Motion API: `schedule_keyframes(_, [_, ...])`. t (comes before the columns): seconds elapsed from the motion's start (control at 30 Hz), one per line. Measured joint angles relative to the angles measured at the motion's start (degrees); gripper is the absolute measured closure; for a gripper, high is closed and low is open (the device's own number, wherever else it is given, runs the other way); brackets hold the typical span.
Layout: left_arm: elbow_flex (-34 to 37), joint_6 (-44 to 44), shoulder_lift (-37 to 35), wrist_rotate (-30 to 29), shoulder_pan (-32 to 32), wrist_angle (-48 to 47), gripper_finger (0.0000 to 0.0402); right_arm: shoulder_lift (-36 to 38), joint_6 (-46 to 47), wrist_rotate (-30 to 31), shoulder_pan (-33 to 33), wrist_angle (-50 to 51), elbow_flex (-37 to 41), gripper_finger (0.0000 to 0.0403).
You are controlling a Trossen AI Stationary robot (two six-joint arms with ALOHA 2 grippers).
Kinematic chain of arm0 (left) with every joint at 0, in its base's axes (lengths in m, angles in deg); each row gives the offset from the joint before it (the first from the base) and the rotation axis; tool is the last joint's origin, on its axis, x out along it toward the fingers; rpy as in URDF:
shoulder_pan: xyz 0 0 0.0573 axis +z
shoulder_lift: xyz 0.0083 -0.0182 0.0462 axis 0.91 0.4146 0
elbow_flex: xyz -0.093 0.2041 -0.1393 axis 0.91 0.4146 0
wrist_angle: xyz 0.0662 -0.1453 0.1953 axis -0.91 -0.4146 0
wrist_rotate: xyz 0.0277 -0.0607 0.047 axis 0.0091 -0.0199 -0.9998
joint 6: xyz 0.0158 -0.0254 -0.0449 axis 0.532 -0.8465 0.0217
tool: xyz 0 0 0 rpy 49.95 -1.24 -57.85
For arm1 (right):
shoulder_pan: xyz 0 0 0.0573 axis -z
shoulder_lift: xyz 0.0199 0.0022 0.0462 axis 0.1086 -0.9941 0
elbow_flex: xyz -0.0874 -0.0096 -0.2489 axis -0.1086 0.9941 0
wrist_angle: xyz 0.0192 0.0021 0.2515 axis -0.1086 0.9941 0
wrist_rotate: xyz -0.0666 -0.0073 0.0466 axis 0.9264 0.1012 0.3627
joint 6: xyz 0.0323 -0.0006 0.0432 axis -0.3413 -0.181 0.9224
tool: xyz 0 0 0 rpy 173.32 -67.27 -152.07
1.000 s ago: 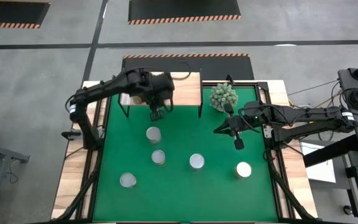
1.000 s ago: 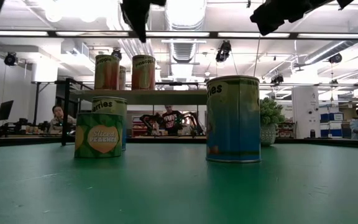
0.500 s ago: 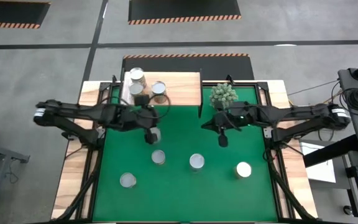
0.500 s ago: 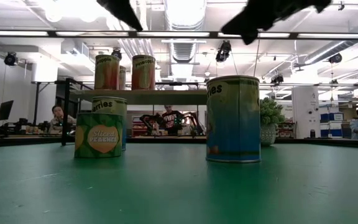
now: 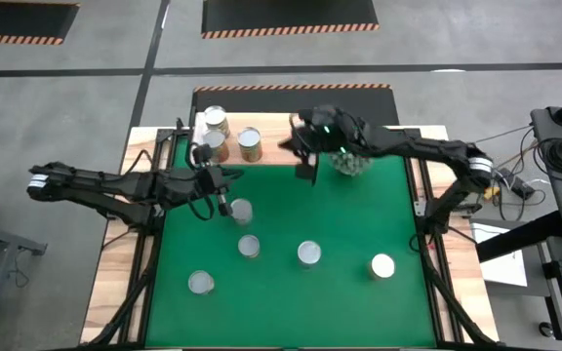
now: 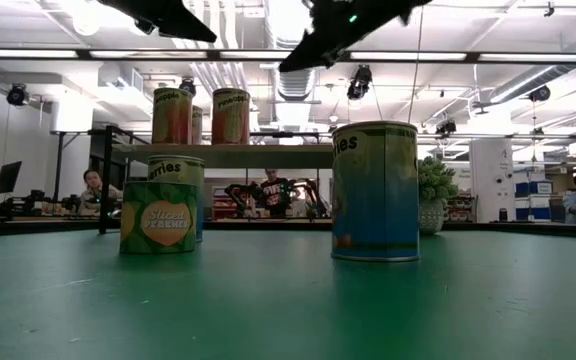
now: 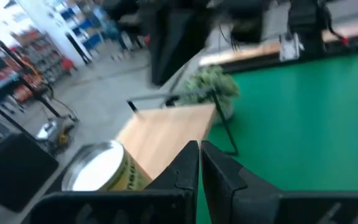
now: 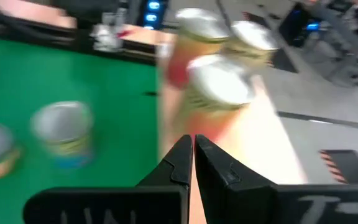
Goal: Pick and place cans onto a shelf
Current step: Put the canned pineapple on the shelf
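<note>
Three cans (image 5: 250, 143) stand upright on the wooden shelf (image 5: 281, 136) at the table's far edge, and they also show in the low view (image 6: 230, 116). Several more cans (image 5: 308, 253) stand on the green mat. My left gripper (image 5: 222, 200) is shut and holds nothing. It hangs beside the can (image 5: 241, 211) nearest the shelf and points toward the table's right. My right gripper (image 5: 299, 151) is also shut with nothing in it. It hovers over the shelf's right end and points at the shelf's cans (image 8: 219, 87).
A spiky green plant (image 5: 349, 154) stands just right of the shelf, under my right arm. The shelf's thin black legs (image 5: 316, 174) come down onto the mat. Wooden table borders (image 5: 115, 283) flank the mat. People sit in the room behind (image 6: 93, 185).
My left gripper has drawn back from the shelf toward the table's left and near side. It has tipped from pointing down to nearly level. My right gripper has swung from the mat's right side up toward the far left, to the shelf's right end. Both stay shut.
</note>
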Motion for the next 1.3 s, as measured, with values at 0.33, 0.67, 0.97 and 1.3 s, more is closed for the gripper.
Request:
schedule_keyframes(0.33, [4.0, -2.4, 2.9, 0.1, 6.3, 3.2, 0.0402, -17.2, -2.3, -11.1, 10.8, -0.7, -16.1, 0.0394])
schedule_keyframes(0.67, [2.2, -4.7, 9.9, -0.8, 12.2, 3.3, 0.0402, -27.7, -0.4, -24.3, 12.0, 3.7, -29.3, 0.0394])
schedule_keyframes(0.97, [2.1, -5.7, 9.5, -1.5, 12.6, 3.3, 0.0402, -25.9, -2.7, -25.9, 11.3, 12.3, -30.5, 0.0394])
schedule_keyframes(1.3, [2.1, -6.3, 9.7, -1.5, 13.0, 2.7, 0.0402, -23.8, -3.3, -26.7, 9.6, 17.1, -30.4, 0.0394])
